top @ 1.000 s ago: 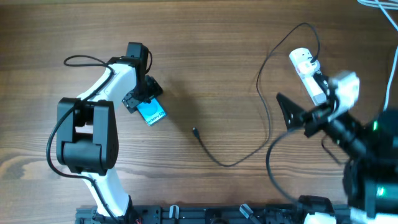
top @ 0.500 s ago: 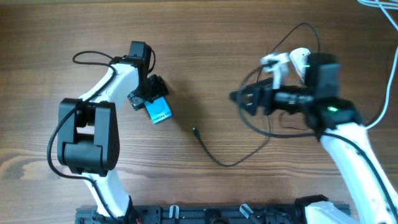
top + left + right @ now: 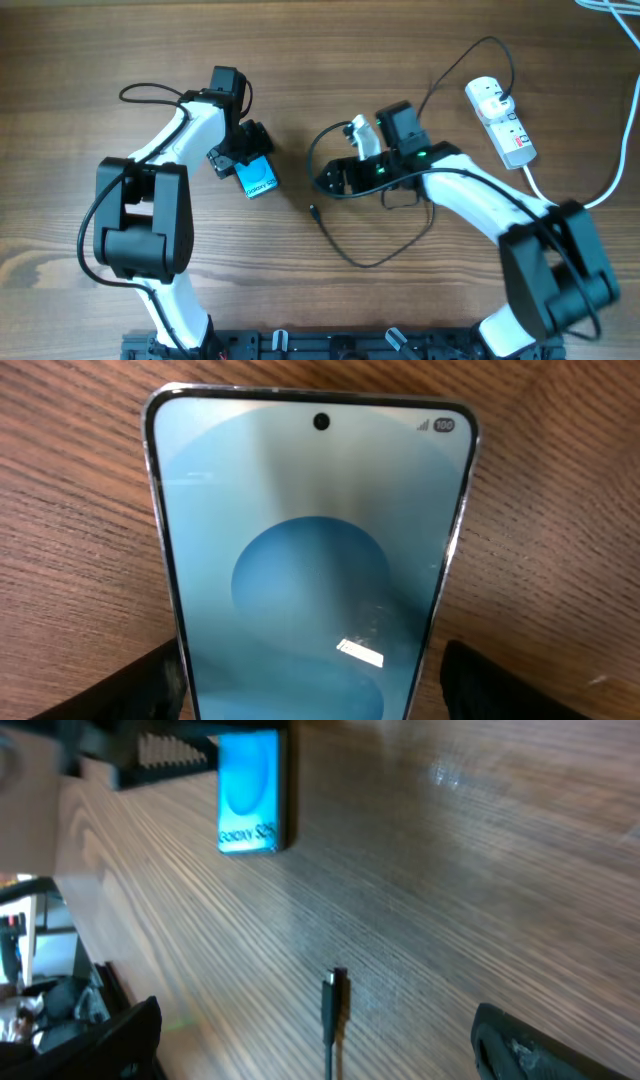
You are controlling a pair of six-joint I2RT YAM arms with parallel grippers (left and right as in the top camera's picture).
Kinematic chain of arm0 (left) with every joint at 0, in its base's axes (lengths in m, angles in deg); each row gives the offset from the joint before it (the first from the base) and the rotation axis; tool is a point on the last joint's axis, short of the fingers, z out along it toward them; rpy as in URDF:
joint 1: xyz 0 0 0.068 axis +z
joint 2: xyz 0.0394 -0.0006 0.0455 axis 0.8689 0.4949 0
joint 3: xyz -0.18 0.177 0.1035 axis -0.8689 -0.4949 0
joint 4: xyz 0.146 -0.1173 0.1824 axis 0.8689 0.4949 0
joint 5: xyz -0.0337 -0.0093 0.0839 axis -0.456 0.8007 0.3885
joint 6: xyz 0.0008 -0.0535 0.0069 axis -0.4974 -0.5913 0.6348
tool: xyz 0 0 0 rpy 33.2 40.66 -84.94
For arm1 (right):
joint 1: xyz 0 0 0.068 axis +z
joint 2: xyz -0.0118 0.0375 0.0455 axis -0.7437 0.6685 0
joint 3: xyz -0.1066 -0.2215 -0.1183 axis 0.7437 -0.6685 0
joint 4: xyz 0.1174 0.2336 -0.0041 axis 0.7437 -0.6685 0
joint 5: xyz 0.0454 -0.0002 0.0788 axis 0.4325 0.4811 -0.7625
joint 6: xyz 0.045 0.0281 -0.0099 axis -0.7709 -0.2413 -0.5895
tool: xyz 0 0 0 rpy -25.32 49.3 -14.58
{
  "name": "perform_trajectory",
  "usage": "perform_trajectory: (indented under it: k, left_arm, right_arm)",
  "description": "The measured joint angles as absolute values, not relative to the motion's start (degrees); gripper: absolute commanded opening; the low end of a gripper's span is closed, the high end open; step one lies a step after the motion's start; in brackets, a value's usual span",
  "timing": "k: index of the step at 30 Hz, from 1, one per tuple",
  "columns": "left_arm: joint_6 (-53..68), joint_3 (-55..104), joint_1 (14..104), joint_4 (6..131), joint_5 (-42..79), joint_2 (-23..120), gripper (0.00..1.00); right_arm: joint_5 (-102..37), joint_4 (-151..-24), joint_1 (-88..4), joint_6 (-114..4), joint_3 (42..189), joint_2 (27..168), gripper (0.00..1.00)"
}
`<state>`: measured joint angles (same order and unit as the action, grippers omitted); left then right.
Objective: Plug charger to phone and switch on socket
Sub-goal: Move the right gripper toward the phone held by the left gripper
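Note:
The phone (image 3: 259, 179) lies on the wood table with its teal screen up and fills the left wrist view (image 3: 310, 540). My left gripper (image 3: 242, 163) is closing on its near end, one black finger at each long edge (image 3: 310, 695). The charger's black cable (image 3: 372, 262) loops across the table from the white plug on the socket (image 3: 503, 122) at the far right. Its connector tip (image 3: 313, 210) lies free. My right gripper (image 3: 334, 181) is open just above and right of the tip. In the right wrist view the tip (image 3: 334, 992) lies between the open fingers (image 3: 320, 1050), with the phone (image 3: 248, 790) beyond.
The socket's thick white lead (image 3: 590, 200) runs off the right edge. Another white cable (image 3: 612, 18) crosses the top right corner. A black rail (image 3: 350, 345) lines the table's front edge. Both arm bases stand at the front.
My right arm has swung from the far right to the middle, over the cable tip. My left gripper has shifted the phone a little to the right.

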<state>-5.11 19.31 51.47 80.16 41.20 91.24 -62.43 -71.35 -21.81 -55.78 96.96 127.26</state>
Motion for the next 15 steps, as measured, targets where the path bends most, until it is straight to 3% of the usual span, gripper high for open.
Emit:
perform_trajectory:
  k: [7,15]
  left_arm:
    - [-5.6,19.1,47.1,82.5,46.3,91.5,0.79]
    - [-6.7,19.1,47.1,90.0,45.4,91.6,0.77]
  right_arm:
    - [-65.0,-65.0,-13.3,-56.3,97.0,134.3,1.00]
    - [-65.0,-65.2,-12.3,-56.3,97.0,134.3,1.00]
